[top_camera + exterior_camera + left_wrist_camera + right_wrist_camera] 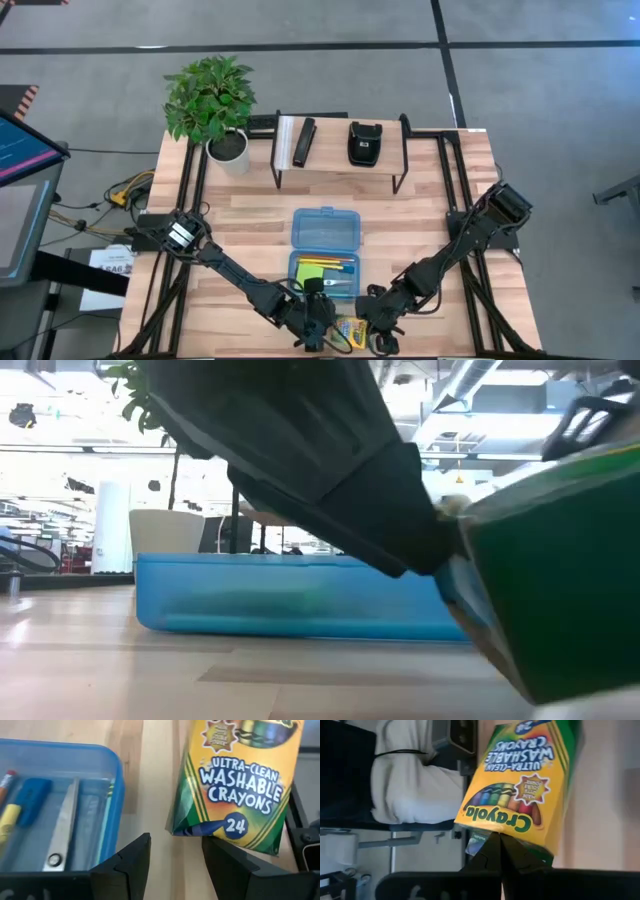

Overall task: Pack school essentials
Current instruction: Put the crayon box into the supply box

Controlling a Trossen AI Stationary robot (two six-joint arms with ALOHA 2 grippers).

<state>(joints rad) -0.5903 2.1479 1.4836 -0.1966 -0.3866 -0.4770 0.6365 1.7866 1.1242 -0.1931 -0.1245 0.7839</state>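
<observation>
While both arms reach to the near edge of the wooden counter, the right pincer pinches the crayon box at one end, its fingers pressed almost together on the cardboard. That crayon box is tilted, and the low view shows one corner raised off the counter. Just beside it, the left pincer stands spread, one finger near the blue case's wall and the other finger under the box's lower corner; whether it touches cannot be told. Within the open blue case lie the scissors, a blue eraser, pencils and a lime-green sticky-note pad. Behind, a small shelf carries two black objects, beside a potted plant.
</observation>
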